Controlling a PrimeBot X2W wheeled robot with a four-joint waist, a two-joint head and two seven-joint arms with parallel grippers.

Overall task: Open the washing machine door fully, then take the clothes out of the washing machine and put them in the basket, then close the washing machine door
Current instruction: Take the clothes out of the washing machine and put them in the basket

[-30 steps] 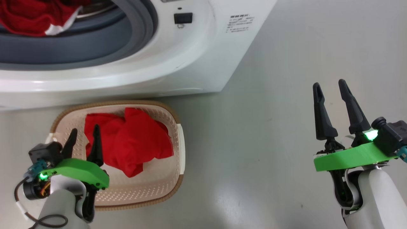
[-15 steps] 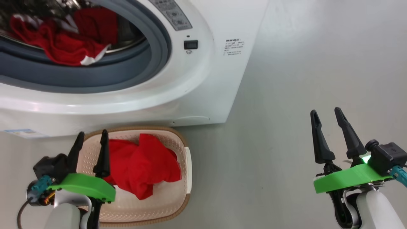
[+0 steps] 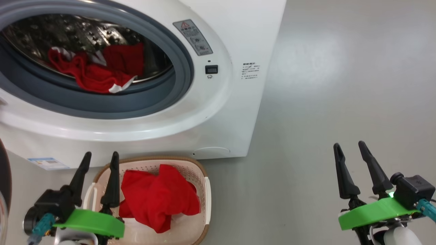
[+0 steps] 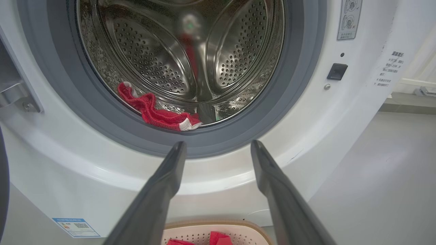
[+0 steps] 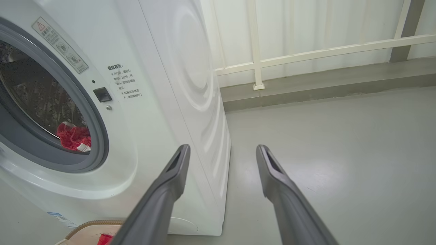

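— What's furthest left?
— A dark sliver of the washing machine door, standing open. Next comes the left claw, fingers spread and empty, above the basket's far-left corner.
— And the clothes?
— One red heap lies in the basket, just in front of the washing machine. More red fabric with white trim sits at the drum's front lip.
— And on the right?
— The right claw, spread wide, holding nothing, over the floor.

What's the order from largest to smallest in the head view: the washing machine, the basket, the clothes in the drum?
1. washing machine
2. basket, partly cut off by the bottom edge
3. clothes in the drum, though farther away
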